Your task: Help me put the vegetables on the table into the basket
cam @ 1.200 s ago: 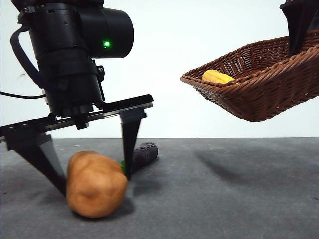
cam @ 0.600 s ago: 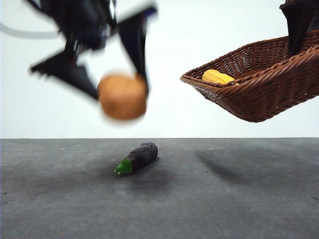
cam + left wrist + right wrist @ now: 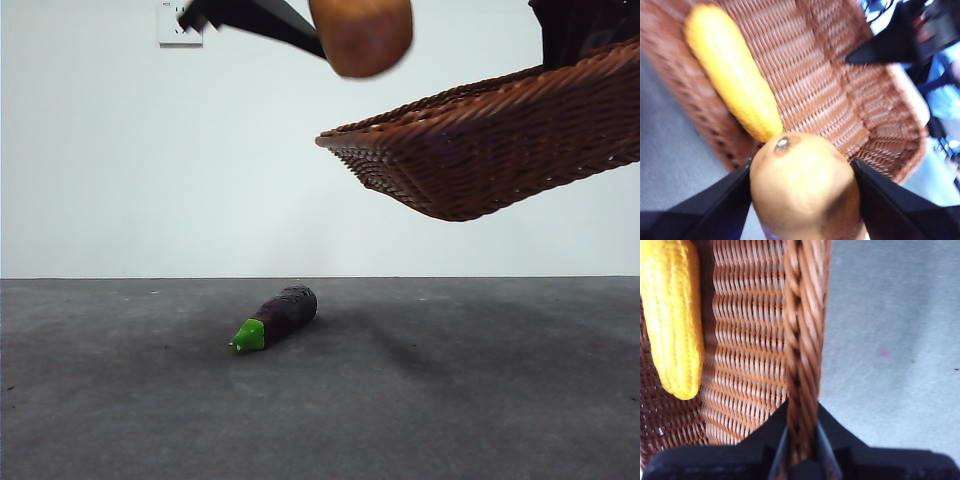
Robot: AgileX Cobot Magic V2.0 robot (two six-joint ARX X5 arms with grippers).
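The left gripper (image 3: 802, 187) grasps the lumpy orange-brown potato (image 3: 361, 35) high in the air, just above the near rim of the dark brown woven wicker basket (image 3: 490, 150). The right gripper (image 3: 801, 447) is clenched on the basket's braided rim, holding it aloft and tilted. The yellow corn cob (image 3: 730, 70) lies inside the basket. The dark purple eggplant with green stem end (image 3: 276, 317) lies on the dark grey table (image 3: 480, 400), below the basket's low edge.

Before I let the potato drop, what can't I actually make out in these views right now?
- Front view: the corn is hidden behind the basket wall.
- Front view: the left gripper holding the potato is cut off by the top edge.
- Left wrist view: potato and corn are blurred, so their gap is unclear.
- Eggplant: only the front view shows it.
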